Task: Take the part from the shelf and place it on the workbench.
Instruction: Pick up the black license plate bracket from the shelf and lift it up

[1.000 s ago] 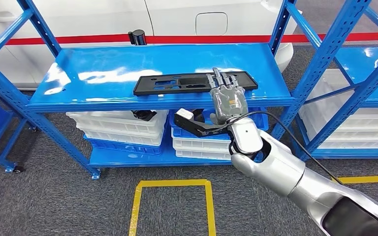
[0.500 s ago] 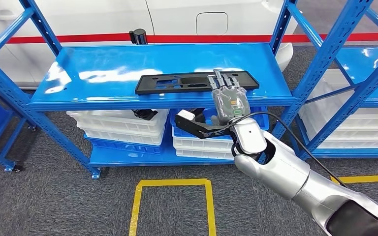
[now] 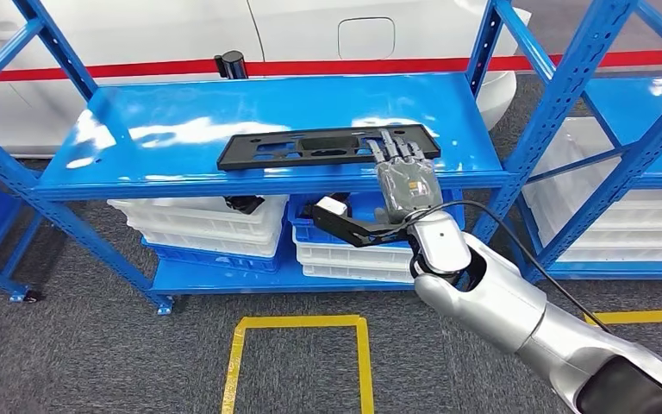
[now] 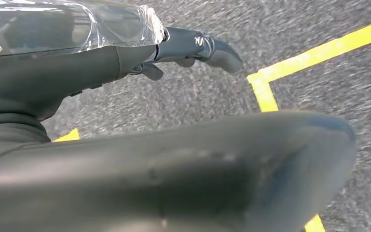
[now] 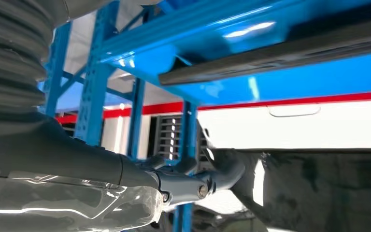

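Resting fingers (image 3: 399, 148) atop the part (image 3: 310, 147), seemingly ungripped.

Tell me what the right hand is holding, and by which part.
The right hand lies with its fingers on the right end of the flat black part on the blue shelf. Whether it actually grips it cannot be told.

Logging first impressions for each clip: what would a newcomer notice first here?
First, the right hand stretched over the front edge of the blue shelf, its fingers lying on the right end of the long black part. Next, the white car with a red stripe behind the shelf, and the yellow floor tape below.
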`<act>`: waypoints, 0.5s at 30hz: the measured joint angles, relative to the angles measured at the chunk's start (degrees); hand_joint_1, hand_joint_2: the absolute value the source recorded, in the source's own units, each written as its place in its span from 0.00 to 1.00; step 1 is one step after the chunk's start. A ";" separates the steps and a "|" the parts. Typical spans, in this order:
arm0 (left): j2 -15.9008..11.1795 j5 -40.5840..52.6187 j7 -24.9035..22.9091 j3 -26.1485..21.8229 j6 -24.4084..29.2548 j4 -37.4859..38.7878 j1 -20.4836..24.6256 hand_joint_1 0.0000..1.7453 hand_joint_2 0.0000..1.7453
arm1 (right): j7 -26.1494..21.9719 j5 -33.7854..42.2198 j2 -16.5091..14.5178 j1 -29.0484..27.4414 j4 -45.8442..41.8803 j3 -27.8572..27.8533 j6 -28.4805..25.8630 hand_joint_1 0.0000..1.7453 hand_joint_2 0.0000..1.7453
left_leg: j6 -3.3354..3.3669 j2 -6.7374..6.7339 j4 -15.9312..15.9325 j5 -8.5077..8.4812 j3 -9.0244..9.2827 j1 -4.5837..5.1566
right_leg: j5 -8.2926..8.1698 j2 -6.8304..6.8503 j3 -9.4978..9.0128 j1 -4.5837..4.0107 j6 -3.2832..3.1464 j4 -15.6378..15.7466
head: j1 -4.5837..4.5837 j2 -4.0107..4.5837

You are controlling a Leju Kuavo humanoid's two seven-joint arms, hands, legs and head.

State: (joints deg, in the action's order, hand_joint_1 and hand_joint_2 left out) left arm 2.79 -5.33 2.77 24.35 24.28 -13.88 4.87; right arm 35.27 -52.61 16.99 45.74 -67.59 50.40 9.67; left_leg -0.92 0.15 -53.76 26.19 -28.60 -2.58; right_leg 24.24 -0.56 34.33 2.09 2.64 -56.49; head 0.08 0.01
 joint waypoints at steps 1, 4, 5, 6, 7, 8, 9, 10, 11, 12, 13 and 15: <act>-0.01 -0.04 0.02 0.03 0.03 0.00 -0.03 0.00 0.00 | -0.02 -0.02 -0.02 0.08 0.00 -0.01 0.00 0.00 1.00 | -0.10 -0.03 -1.06 0.60 -0.50 -0.10 | 0.07 -0.03 0.00 -0.04 -0.45 -0.04 | -0.04 0.00; -0.01 -0.11 0.07 0.08 0.13 0.00 0.02 0.00 0.00 | -0.05 -0.05 -0.13 0.16 -0.03 0.04 0.01 0.00 1.00 | -0.02 -0.08 -11.63 4.88 -6.19 0.22 | 0.34 -0.05 -0.19 -0.38 -1.29 -0.01 | -0.22 0.01; -0.01 -0.14 0.07 0.10 0.13 0.00 -0.06 0.00 0.00 | -0.05 -0.04 -0.15 0.09 -0.03 0.09 0.02 0.00 1.00 | 0.13 -0.08 -15.81 6.04 -8.74 0.46 | 0.47 -0.05 -0.26 -0.63 -1.50 -0.02 | -0.25 0.02; -0.01 -0.15 0.07 0.14 0.13 0.00 -0.18 0.00 0.00 | -0.05 -0.03 -0.17 0.01 -0.03 0.14 0.02 0.00 1.00 | 0.43 -0.07 -18.46 6.27 -10.68 0.73 | 0.60 -0.08 -0.39 -0.92 -1.71 -0.02 | -0.27 0.02; -0.01 -0.15 0.07 0.19 0.13 0.00 -0.27 0.00 0.00 | -0.05 -0.01 -0.19 -0.03 -0.03 0.18 0.02 0.00 1.00 | 0.90 -0.07 -18.70 5.27 -11.48 1.05 | 0.76 -0.13 -0.62 -1.24 -1.92 -0.02 | -0.27 0.02; 0.00 -0.14 0.07 0.26 0.13 0.00 -0.30 0.00 0.00 | -0.06 0.02 -0.20 -0.04 -0.03 0.20 0.04 0.00 1.00 | 1.52 -0.05 -16.60 3.27 -11.11 1.44 | 0.94 -0.19 -0.95 -1.56 -2.10 -0.01 | -0.27 0.02; 0.00 -0.14 0.08 0.33 0.13 0.00 -0.27 0.00 0.00 | -0.07 0.06 -0.22 -0.02 -0.04 0.20 0.08 0.00 1.00 | 2.33 -0.01 -12.70 0.62 -9.79 1.91 | 1.15 -0.24 -1.36 -1.85 -2.25 0.01 | -0.27 0.01; -0.06 -0.14 0.08 0.40 0.14 0.00 -0.21 0.00 0.00 | -0.11 0.14 -0.24 0.01 -0.04 0.21 0.14 0.00 1.00 | 3.31 0.00 -8.54 -1.55 -8.13 2.40 | 1.37 -0.28 -1.74 -2.08 -2.33 0.06 | -0.22 0.01; -0.06 -0.14 0.10 0.46 0.15 0.00 -0.18 0.00 0.00 | -0.19 0.25 -0.27 0.06 -0.04 0.23 0.25 0.00 1.00 | 4.02 -0.03 -5.10 -2.97 -6.76 2.85 | 1.56 -0.31 -1.98 -2.22 -2.32 0.10 | -0.18 0.01; -0.07 -0.17 0.16 0.51 0.15 0.00 -0.15 0.00 0.00 | -0.30 0.39 -0.28 0.07 -0.05 0.28 0.37 0.00 1.00 | 4.51 -0.06 -2.92 -3.65 -5.87 3.22 | 1.69 -0.34 -2.09 -2.22 -2.19 0.14 | -0.14 0.01; -0.07 -0.22 0.22 0.56 0.16 0.00 -0.16 0.00 0.00 | -0.46 0.60 -0.32 0.08 -0.06 0.38 0.49 0.00 1.00 | 4.78 -0.11 -2.06 -3.53 -5.52 3.50 | 1.78 -0.35 -2.11 -2.13 -1.97 0.22 | -0.11 0.01; 0.02 -0.31 0.38 0.69 0.15 0.00 -0.20 0.00 0.00 | -1.17 1.18 -0.36 0.09 -0.30 0.60 0.90 0.00 1.00 | 4.71 -0.14 -1.30 -3.63 -5.18 3.46 | 1.98 -0.34 -2.16 -1.96 -1.41 0.30 | -0.16 0.01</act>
State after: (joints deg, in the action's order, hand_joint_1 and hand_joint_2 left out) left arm 2.80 -5.64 3.15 25.04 24.43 -13.88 4.67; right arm 34.10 -51.43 16.64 45.84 -67.89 51.00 10.57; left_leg 3.79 0.01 -55.06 22.56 -33.78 0.88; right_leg 26.21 -0.89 32.17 0.12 1.23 -56.19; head -0.09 0.02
